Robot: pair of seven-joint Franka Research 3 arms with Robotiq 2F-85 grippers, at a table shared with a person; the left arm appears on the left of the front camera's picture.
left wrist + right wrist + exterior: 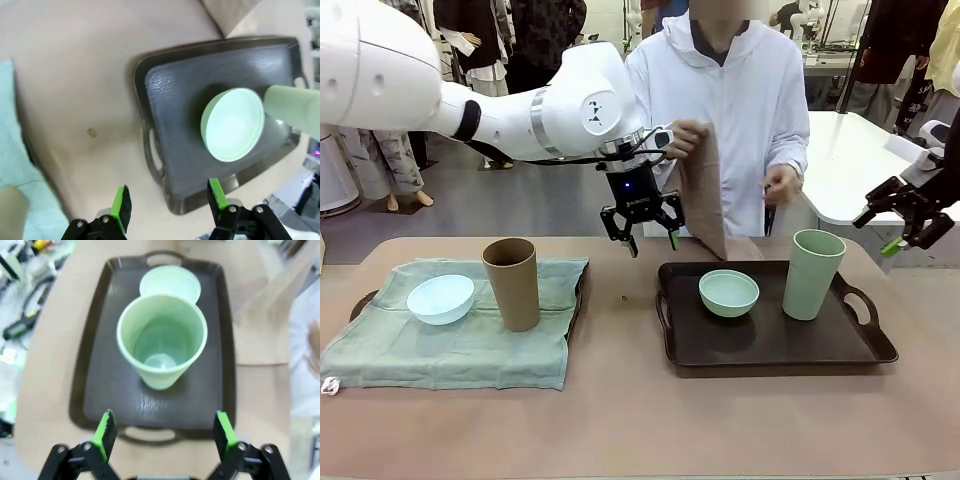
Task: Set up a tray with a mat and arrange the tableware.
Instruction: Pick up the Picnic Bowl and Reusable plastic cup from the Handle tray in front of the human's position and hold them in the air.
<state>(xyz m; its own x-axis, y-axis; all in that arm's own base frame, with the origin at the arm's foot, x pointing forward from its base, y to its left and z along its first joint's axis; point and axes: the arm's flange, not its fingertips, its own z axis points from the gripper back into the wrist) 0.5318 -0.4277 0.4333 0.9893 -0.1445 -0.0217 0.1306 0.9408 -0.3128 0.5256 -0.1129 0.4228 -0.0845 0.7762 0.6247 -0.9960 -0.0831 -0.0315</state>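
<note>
A dark rectangular tray (pixel 770 350) with handles sits on a tan table. It holds a mint green round bowl (pixel 728 292) and a tall pale green handleless cup (pixel 812 273). Well left of the tray, a pale blue bowl (pixel 440 298) and a brown cup (pixel 512 283) stand on a green cloth mat (pixel 470 345). Just behind the tray, a person's hand (pixel 682 140) holds up a brown cloth mat (pixel 705 195). The left gripper (pixel 653 243) hovers above the tray's rear left corner, jaws apart and empty. The right gripper (pixel 880 232) hangs beyond the tray's right end, also apart and empty. The dark tray has no mat yet, so the next move probably calls for clearing it.
</note>
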